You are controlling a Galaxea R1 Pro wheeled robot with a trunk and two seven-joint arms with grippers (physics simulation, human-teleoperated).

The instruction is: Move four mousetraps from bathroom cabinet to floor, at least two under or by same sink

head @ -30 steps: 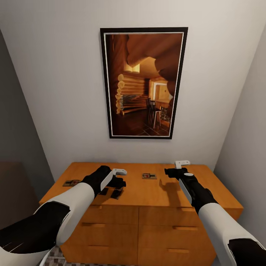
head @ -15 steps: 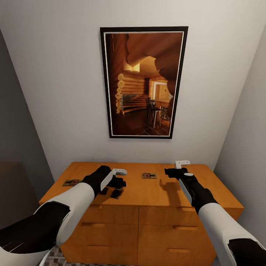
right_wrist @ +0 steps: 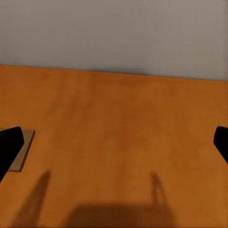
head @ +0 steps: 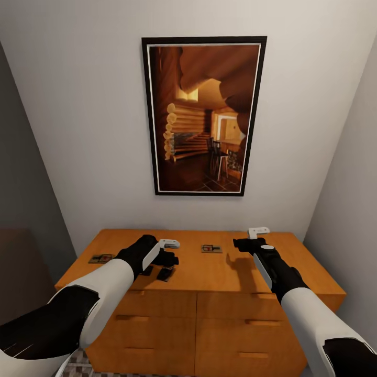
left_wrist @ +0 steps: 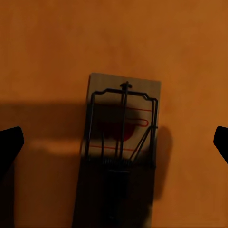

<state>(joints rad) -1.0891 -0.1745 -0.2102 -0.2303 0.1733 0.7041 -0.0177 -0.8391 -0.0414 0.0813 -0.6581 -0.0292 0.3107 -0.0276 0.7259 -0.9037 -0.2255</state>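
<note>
Left wrist view looks straight down on a mousetrap (left_wrist: 122, 142), a thin rectangular wooden board with a dark wire spring bar and a red mark, lying flat on the cabinet (left_wrist: 47, 47). The left gripper (head: 159, 272) hangs over it with jaws spread wide, one dark tip at each side of the board, I think to close across its short width. In the head view two more traps lie on the smooth orange-brown top, one (head: 101, 258) near the left edge and one (head: 211, 248) in the middle. The right gripper (head: 242, 244) hovers above bare wood with jaws also spread, holding nothing. Drawer fronts carry slim bar handles. A framed picture (head: 203, 116) hangs on the pale wall above.
</note>
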